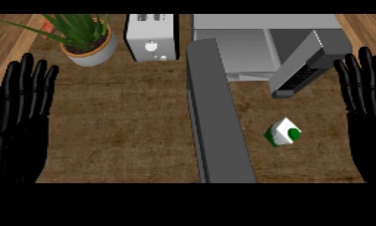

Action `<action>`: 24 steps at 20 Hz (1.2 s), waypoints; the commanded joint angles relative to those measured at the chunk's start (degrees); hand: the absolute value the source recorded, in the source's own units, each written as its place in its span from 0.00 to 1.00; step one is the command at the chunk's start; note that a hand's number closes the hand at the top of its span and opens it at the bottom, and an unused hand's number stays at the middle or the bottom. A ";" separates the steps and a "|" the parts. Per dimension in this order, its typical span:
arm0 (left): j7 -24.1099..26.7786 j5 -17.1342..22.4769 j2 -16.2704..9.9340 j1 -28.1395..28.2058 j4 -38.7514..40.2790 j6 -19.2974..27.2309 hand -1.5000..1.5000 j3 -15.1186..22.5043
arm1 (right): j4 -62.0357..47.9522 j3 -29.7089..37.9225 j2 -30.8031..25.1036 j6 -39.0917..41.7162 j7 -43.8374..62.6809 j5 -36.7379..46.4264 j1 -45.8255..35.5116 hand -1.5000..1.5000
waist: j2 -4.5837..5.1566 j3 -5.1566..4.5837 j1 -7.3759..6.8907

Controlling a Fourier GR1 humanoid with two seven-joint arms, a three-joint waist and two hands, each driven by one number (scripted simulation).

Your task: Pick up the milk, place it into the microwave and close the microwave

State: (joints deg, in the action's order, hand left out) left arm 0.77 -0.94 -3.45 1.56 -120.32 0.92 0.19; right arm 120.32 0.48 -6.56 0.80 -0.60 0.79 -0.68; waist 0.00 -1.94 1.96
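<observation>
Brown wood-grain counter [117,120]: grey box-shaped microwave [242,46] at the back, its long grey door [217,115] swung open toward the near edge. Small white-and-green milk carton [283,132] lies on the counter right of the door, outside the microwave. Black left hand [26,100] and black right hand [360,95] rest at the side edges, fingers straight, holding nothing.

Left robot hand [26,115] and right robot hand [360,105], fingers straight
</observation>
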 commanded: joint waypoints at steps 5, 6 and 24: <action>-1.74 -6.08 0.93 -3.97 1.16 1.89 0.00 4.17 | 3.26 4.57 -2.82 8.70 -5.80 -10.09 9.93 0.00 | -0.07 2.02 -1.31; 5.41 -2.99 -1.59 -2.61 6.30 -1.13 0.00 -0.68 | 1.14 5.79 -3.42 11.77 -11.10 -11.86 13.24 0.00 | 0.00 2.00 -1.22; 12.62 -5.16 3.45 11.19 11.32 23.10 0.00 32.37 | -10.14 8.07 -1.56 25.05 -21.85 -9.07 27.07 0.00 | -0.05 1.95 -1.95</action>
State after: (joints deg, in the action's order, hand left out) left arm 12.14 -4.53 -0.06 11.48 -109.24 19.80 27.19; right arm 112.83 9.22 -10.04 27.29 -22.89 -11.09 29.87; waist -0.11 0.02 0.39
